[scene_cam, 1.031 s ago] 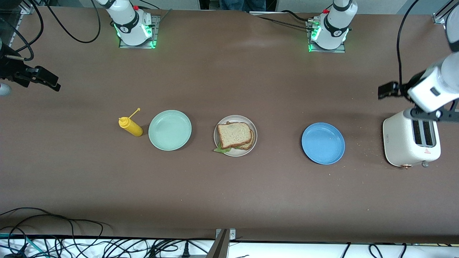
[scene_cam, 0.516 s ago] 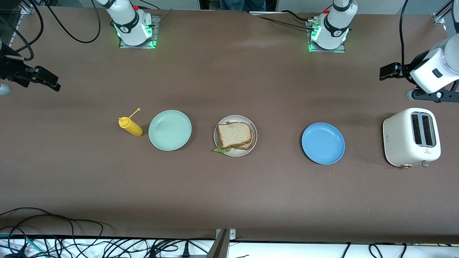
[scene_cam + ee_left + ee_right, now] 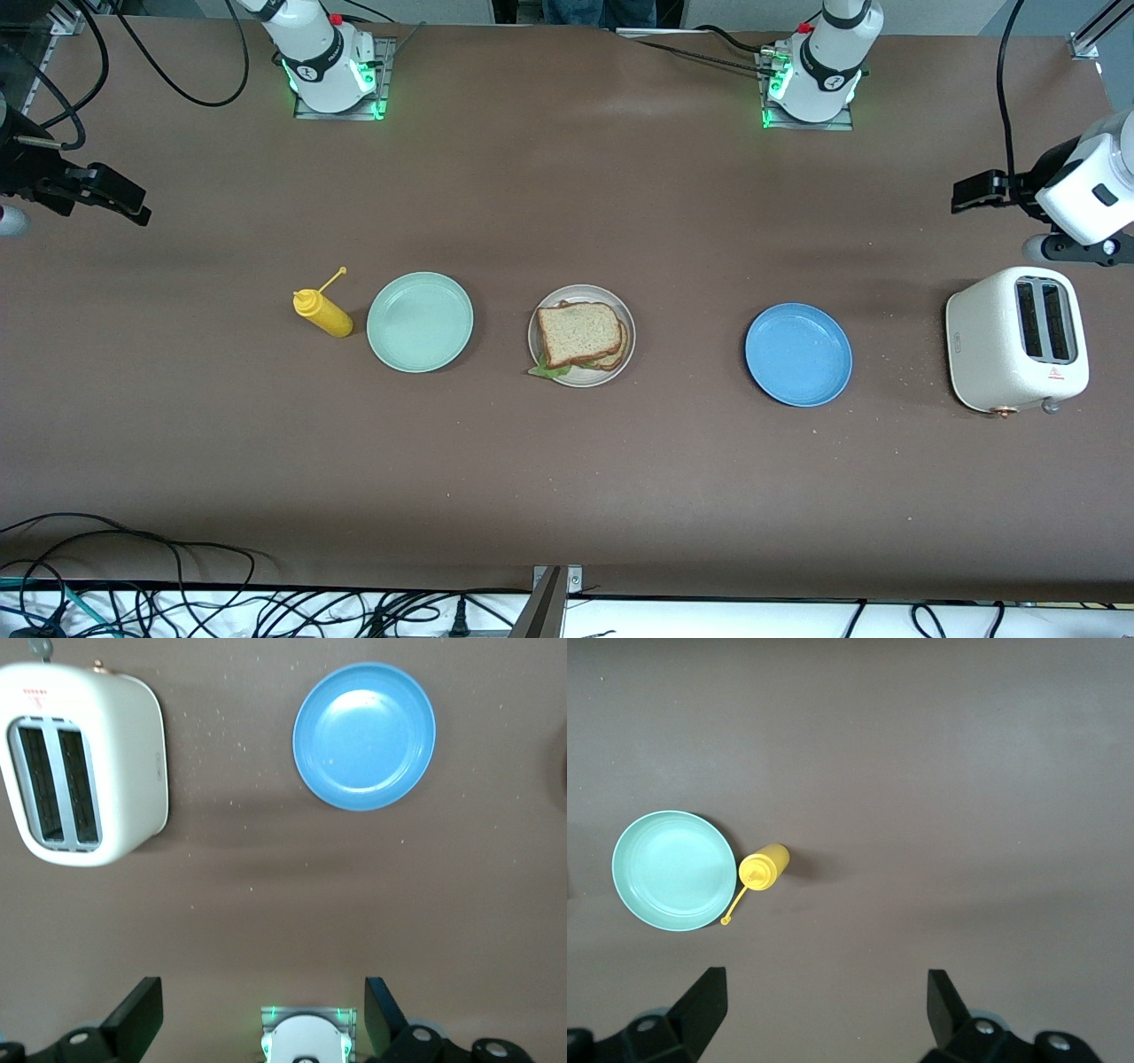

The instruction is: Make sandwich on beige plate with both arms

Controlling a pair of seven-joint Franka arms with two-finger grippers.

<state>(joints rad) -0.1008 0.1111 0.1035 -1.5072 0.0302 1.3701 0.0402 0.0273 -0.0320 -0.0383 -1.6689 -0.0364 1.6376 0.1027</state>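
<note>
Sandwich (image 3: pixel 580 335) assembled on beige plate (image 3: pixel 623 312). Left gripper (image 3: pixel 263 1019) fingers apart, empty, high over table near toaster (image 3: pixel 81 765). Right gripper (image 3: pixel 826 1012) fingers apart, empty, high near bottle (image 3: pixel 764 868).

We count three plates on the table: one mint green plate (image 3: pixel 420 322), one beige plate (image 3: pixel 581 335), one blue plate (image 3: pixel 798 354); we see one sandwich (image 3: pixel 580 334), made of two bread slices with one lettuce leaf (image 3: pixel 548 369) between them; we count one yellow squeeze bottle (image 3: pixel 322 312); one white toaster (image 3: pixel 1016 340) with two slots; two arms, so one left gripper (image 3: pixel 262 1019) and one right gripper (image 3: pixel 826 1010).
</note>
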